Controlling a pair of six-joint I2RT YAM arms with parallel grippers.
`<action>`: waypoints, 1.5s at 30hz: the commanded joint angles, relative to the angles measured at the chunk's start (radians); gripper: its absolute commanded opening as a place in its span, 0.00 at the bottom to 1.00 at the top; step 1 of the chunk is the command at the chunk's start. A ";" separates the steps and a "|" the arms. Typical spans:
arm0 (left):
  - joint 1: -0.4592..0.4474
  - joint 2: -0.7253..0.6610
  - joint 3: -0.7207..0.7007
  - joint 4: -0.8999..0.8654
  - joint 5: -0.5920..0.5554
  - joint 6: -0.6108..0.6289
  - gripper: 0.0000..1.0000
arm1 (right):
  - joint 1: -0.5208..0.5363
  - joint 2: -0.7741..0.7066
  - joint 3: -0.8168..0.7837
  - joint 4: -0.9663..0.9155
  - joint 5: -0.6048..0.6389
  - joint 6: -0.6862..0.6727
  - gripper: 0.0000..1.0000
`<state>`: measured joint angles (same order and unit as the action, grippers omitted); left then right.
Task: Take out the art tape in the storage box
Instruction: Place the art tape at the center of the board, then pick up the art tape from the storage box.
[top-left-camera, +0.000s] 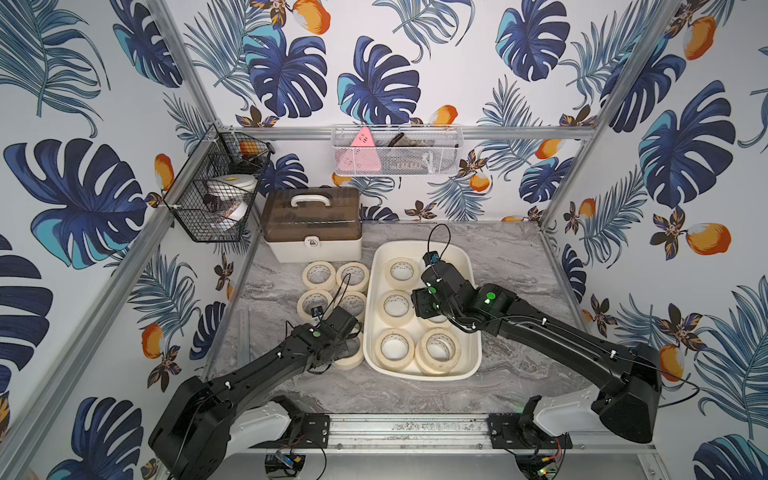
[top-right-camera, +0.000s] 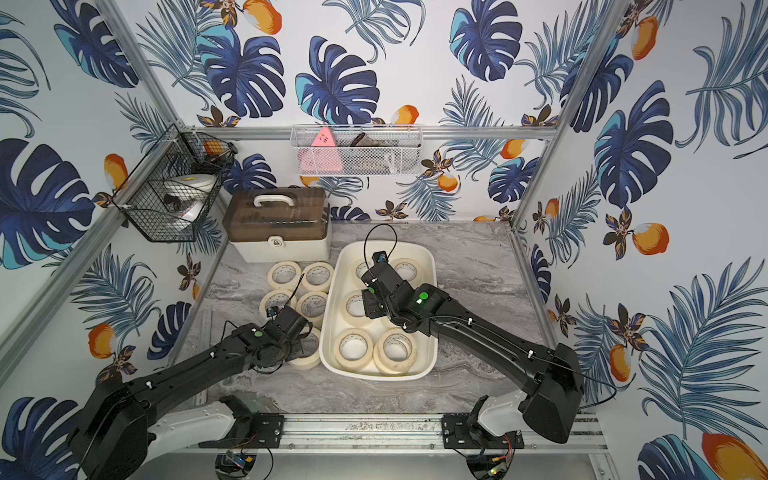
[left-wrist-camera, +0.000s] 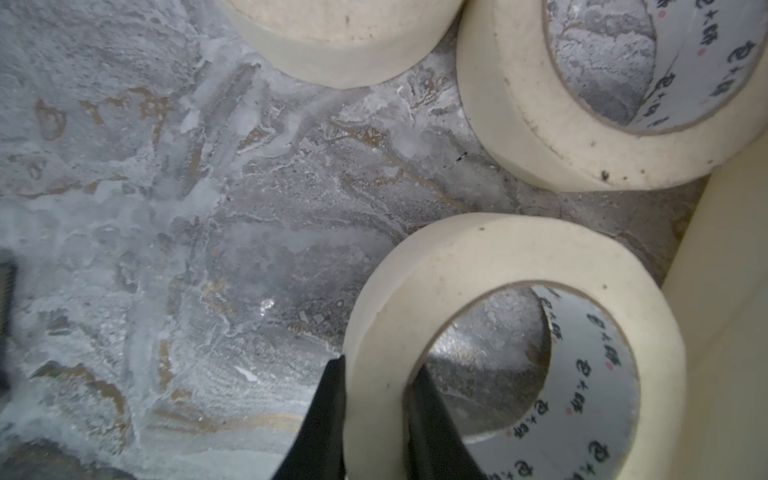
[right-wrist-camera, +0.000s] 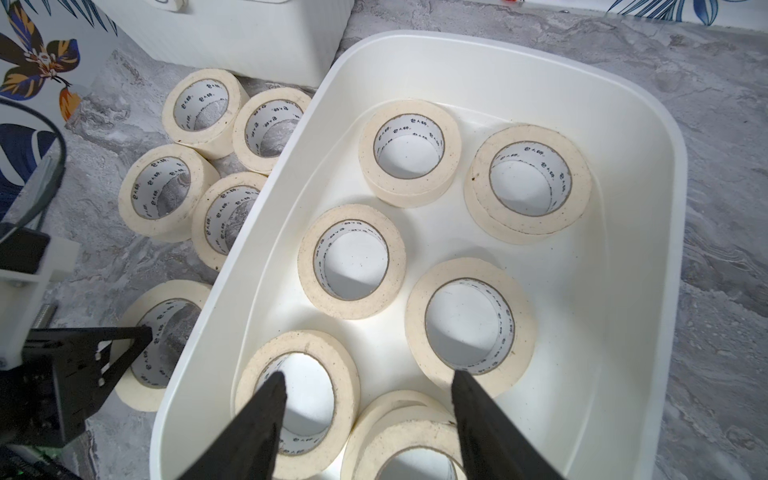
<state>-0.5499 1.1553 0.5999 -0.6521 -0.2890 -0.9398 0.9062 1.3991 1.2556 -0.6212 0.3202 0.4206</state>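
the grey marbled desk is enclosed by leaf-print walls. near its middle the shallow cream-white plastic storage box is set. cream-beige art tape rings lie flat inside, others toward the left edge. light and stiff, they are judged best pinched across the wall. one outer ring is clamped by the left gripper; the right gripper is spread wide above the box.

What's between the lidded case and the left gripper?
Four tape rolls, lying flat in a two-by-two cluster; both top views show them.
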 joint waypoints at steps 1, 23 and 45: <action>0.002 0.006 -0.011 0.065 -0.024 0.013 0.00 | -0.012 -0.012 -0.007 0.003 -0.023 0.015 0.65; 0.016 0.070 0.025 0.042 -0.030 0.066 0.57 | -0.161 -0.160 -0.211 -0.074 -0.123 0.107 0.67; 0.018 -0.042 0.419 -0.234 -0.069 0.316 0.89 | -0.168 -0.196 -0.396 -0.117 -0.211 0.137 0.58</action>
<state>-0.5343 1.1069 0.9833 -0.8623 -0.3904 -0.6971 0.7387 1.1969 0.8722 -0.7521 0.1211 0.5388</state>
